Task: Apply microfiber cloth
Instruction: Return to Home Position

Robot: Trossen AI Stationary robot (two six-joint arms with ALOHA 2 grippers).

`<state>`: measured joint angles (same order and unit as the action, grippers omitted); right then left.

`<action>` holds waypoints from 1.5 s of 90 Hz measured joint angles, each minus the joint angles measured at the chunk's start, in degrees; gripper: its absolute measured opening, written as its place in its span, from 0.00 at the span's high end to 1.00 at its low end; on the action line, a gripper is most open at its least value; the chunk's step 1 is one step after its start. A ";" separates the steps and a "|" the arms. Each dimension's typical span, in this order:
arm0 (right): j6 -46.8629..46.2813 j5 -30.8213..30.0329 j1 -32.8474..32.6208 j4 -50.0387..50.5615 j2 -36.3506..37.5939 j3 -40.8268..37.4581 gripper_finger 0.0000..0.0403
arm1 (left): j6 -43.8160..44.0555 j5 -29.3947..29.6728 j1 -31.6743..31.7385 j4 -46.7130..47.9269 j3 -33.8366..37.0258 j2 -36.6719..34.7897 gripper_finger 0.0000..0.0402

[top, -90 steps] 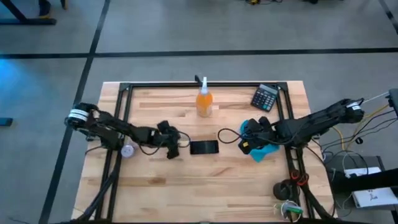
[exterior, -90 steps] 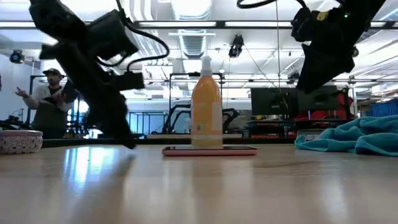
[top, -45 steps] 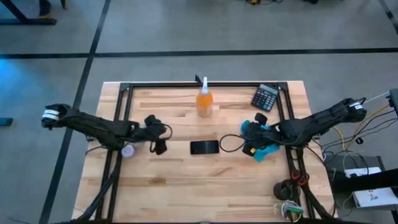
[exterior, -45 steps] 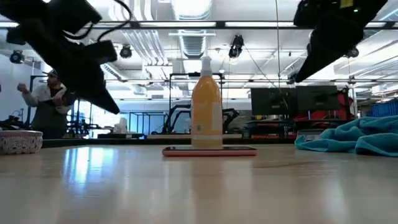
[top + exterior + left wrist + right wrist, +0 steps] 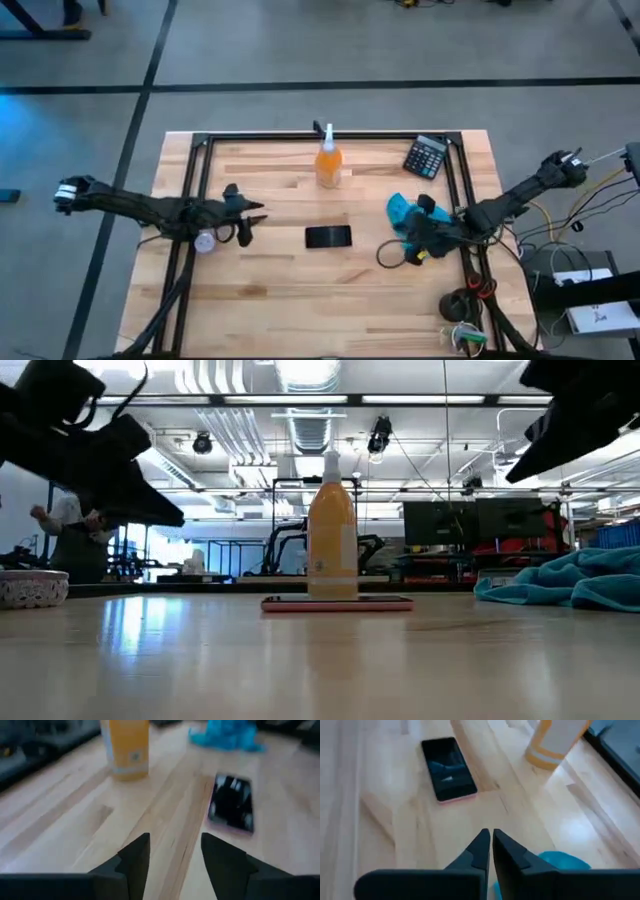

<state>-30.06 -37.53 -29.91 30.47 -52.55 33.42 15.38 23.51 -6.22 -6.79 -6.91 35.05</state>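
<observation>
1. Both arms are drawing back from the middle of the tabletop point(image 5: 300, 310). The left arm point(image 5: 150, 207) is retreating toward the left edge and the right arm point(image 5: 500, 205) toward the right edge. Neither is reaching beside the phone point(image 5: 328, 237) as it was a second ago.
2. The left jaws are hovering above the wood, well to the left of the phone, and are standing spread with nothing between them.
3. The right jaws are hanging pressed together and empty, above the side of the microfiber cloth point(image 5: 399, 209) that faces away from the calculator point(image 5: 428, 157).
4. The microfiber cloth is lying in a loose turquoise heap near the right edge, apart from the phone, with the calculator beyond it toward the far right corner.
5. The phone is lying flat, screen up, near the centre. The orange spray bottle point(image 5: 328, 165) is standing upright just beyond it, toward the far edge.
6. Wiping appears to be over and the arms are heading home. To do this well, both should be rising before swinging outward. The right arm's loose cable loop point(image 5: 390, 255) should be kept from dragging the cloth or nudging the phone.
</observation>
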 joint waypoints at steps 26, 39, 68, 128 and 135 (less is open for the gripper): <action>0.96 -3.80 -7.09 -3.39 11.49 -6.64 1.00 | -5.73 0.00 0.00 -10.96 6.04 -5.50 0.71; 3.18 1.22 -7.14 -5.53 19.75 -9.75 1.00 | -10.65 0.01 0.01 -11.90 5.69 -7.07 0.74; 22.10 13.98 2.12 -22.75 33.53 -18.68 1.00 | -12.96 2.97 0.07 -13.53 5.69 -9.29 0.75; 36.80 20.59 15.23 -23.99 52.64 -26.02 1.00 | -20.23 5.01 0.78 -13.29 5.69 -13.45 0.76; 40.27 22.32 15.98 -27.13 52.54 -27.65 1.00 | -19.58 4.99 1.38 -13.42 5.77 -14.14 0.76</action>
<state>10.21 -15.21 -13.93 3.33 -0.01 5.76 -4.20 28.50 -4.84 -20.21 -1.14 20.90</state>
